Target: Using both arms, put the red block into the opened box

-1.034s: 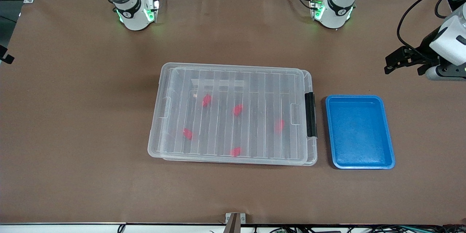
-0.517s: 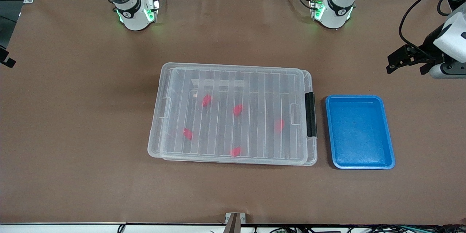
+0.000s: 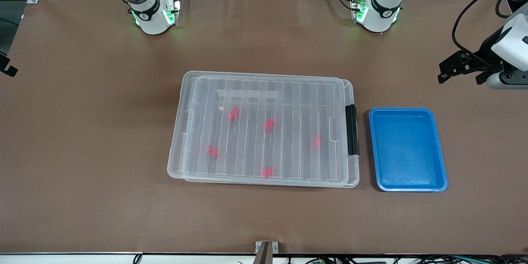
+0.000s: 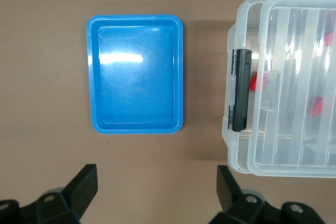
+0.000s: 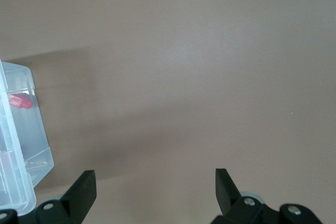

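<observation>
The clear box (image 3: 175, 171) stands mid-table with its ribbed lid (image 3: 288, 90) lying over it, slightly askew, and its black latch (image 3: 351, 130) on the short side toward the left arm's end. Several red blocks show through the lid inside the box. My left gripper (image 3: 443, 72) hangs open and empty over bare table at the left arm's end; its wrist view shows the box (image 4: 233, 150), the latch (image 4: 240, 90) and a red block (image 4: 254, 81). My right gripper (image 5: 155, 184) is open and empty over bare table off the box's other short side (image 5: 31, 171).
An empty blue tray (image 3: 441, 161) lies beside the box's latch side, toward the left arm's end, also seen as the tray (image 4: 94, 77) in the left wrist view. Both arm bases (image 3: 150, 12) (image 3: 377, 10) stand along the table's edge farthest from the front camera.
The left gripper has barely moved. Box, lid, blocks and tray have not moved.
</observation>
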Controlling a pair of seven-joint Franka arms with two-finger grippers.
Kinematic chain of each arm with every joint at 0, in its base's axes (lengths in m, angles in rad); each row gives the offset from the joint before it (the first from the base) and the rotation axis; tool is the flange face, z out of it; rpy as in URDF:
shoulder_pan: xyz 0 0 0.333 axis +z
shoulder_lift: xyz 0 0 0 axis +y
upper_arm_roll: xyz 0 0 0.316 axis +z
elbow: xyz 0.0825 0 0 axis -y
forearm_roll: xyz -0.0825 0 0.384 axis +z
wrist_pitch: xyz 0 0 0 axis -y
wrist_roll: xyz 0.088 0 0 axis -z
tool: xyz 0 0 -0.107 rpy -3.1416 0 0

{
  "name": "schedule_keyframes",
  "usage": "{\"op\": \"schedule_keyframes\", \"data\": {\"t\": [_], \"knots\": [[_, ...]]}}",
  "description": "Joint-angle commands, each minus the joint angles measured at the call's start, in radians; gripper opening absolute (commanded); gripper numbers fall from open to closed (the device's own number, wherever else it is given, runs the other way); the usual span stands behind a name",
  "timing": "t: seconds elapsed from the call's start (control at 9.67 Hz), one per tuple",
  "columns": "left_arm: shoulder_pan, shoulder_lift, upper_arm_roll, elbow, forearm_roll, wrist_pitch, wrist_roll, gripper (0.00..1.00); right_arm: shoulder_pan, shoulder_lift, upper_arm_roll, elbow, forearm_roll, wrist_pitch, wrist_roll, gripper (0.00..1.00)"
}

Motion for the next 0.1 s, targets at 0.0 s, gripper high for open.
{"op": "schedule_keyframes", "data": {"t": [0.0], "knots": [[-0.004,0.005,0.002,-0.02,0.014,-0.01,-0.003,1.0,0.001,-0.002,-0.001,0.003,0.002,-0.002,-0.007,1.0]]}}
